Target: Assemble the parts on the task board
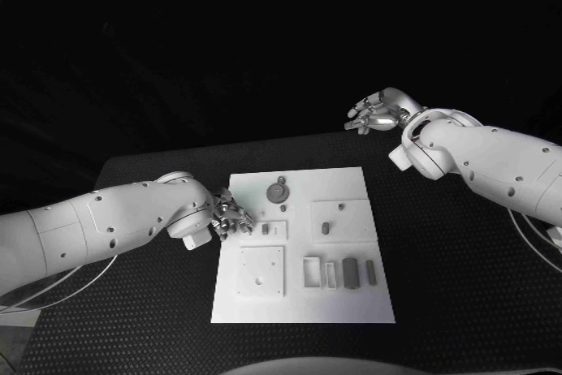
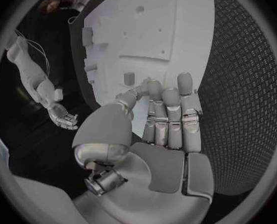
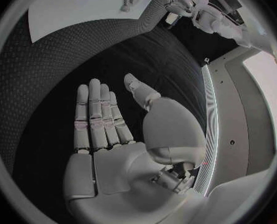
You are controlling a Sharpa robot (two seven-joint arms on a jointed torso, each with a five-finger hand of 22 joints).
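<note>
Surface [image 1: 469, 294] is carrying one board [image 1: 304, 310] at centre. Left hand [image 1: 225, 217] is hovering at the board's 9 o'clock edge, fingers [image 2: 169, 109] extended together, holding a small part. Right hand [image 1: 377, 114] is hanging well apart at 1 o'clock, fingers side by side, empty. Nearest part [image 1: 268, 228] is lying just 3 o'clock of the left fingers. Two upright bars [image 1: 349, 272], long axes 12–6, are sitting further in; left hand is nearer.

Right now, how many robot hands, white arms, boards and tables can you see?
Robot hands: 2 (left robot hand, right robot hand)
White arms: 2 (left arm, right arm)
Task board: 1
Table: 1
Total: 6
</note>
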